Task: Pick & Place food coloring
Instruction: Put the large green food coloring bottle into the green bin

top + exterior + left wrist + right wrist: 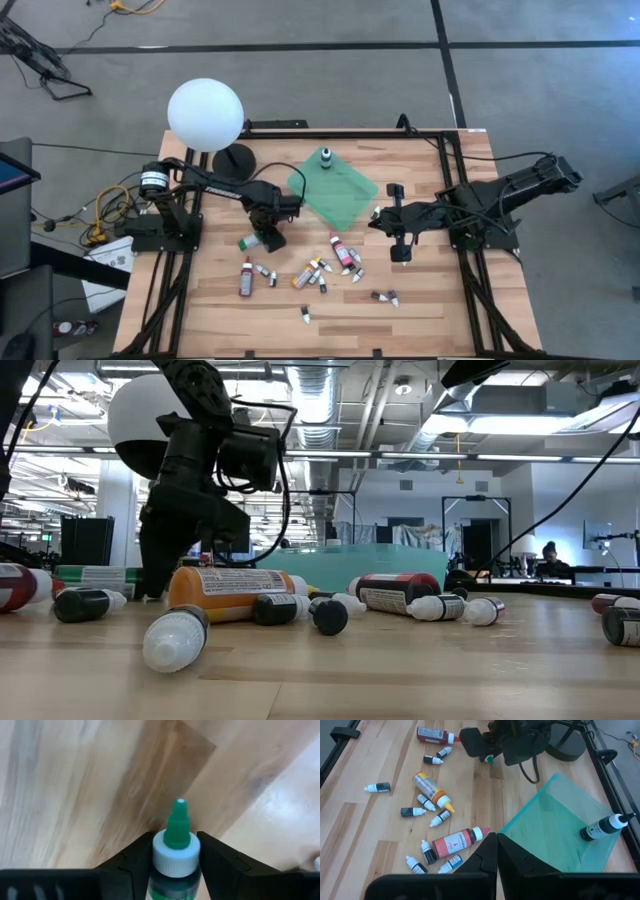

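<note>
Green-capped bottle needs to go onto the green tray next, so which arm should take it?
Left. The left gripper is already shut on the green-capped bottle, close beside the green tray. The right gripper hangs shut and empty on the tray's other side.

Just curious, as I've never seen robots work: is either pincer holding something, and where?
The left pincer clamps a green-tipped food coloring bottle by its white cap. The right pincer holds nothing.

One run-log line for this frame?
left gripper shut on green-tipped dropper bottle | right gripper shut, idle | green square tray: one black bottle
</note>
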Robot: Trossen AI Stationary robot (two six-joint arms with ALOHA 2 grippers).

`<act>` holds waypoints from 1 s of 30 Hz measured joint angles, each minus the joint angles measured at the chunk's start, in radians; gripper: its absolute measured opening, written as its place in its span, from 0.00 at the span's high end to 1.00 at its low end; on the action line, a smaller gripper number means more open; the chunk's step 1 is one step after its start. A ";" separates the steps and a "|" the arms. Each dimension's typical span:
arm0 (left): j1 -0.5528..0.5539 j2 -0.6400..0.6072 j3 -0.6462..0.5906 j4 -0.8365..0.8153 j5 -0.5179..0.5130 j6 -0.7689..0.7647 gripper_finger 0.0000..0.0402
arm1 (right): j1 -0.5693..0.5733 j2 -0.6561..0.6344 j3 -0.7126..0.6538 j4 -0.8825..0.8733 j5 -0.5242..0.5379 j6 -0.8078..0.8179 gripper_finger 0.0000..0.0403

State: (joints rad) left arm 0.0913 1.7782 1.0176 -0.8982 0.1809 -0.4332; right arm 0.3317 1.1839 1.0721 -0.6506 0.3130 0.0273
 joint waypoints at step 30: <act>-0.034 0.003 0.002 -0.031 0.023 0.126 0.63 | 0.000 0.000 0.000 0.000 0.001 0.000 1.00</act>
State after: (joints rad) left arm 0.0574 1.7815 1.0195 -0.9288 0.2035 -0.3069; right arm 0.3313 1.1843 1.0721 -0.6506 0.3141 0.0269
